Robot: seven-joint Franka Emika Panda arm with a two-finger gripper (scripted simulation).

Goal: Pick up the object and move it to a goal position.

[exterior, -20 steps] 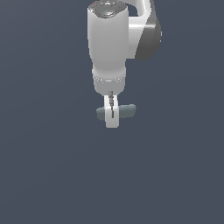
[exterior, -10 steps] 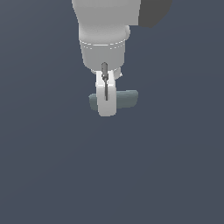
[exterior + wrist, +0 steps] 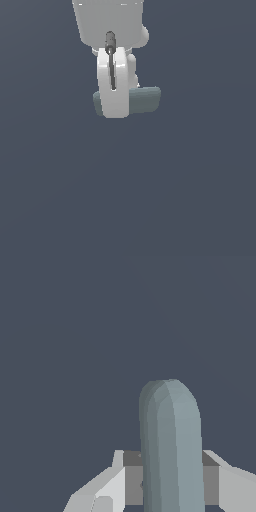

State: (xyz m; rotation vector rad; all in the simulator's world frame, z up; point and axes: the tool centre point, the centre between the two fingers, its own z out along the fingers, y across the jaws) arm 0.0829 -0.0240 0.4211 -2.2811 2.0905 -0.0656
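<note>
Transport seems to be the step in hand: the object [image 3: 146, 99], in the upper middle of the exterior view, is clamped crosswise by the closed gripper [image 3: 116, 102], so both ends stick out.

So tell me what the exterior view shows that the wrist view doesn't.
Only the exterior view shows the white arm body above the pincer, and the grey-teal bar sticking out on both sides of it. Only the wrist view shows the bar's rounded end close up between both fingers. Both show the pincer shut on the bar against a plain dark background.
</note>
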